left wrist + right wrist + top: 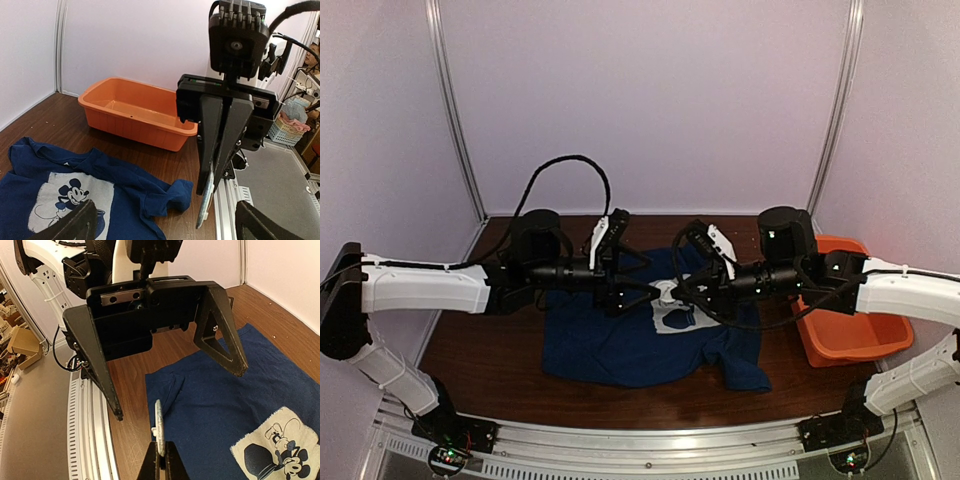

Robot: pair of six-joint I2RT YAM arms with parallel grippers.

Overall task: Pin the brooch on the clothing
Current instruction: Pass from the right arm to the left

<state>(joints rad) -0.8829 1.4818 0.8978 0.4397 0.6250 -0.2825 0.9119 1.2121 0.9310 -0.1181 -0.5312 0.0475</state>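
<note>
Right tool [160,449] clenched on one brooch [159,426]; left tool [179,393] released; one T-shirt [225,400], one tub [142,134].

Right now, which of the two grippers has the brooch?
The right gripper: its jaws are shut on the brooch, held edge-on at their tips. The left gripper facing it stands wide open and empty.

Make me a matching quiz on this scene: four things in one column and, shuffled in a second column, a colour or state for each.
1 left gripper
2 right gripper
3 T-shirt
4 plastic tub

A orange
B jaws wide open
C navy blue
D shut on the brooch

Pairs: 1-B, 2-D, 3-C, 4-A
</note>
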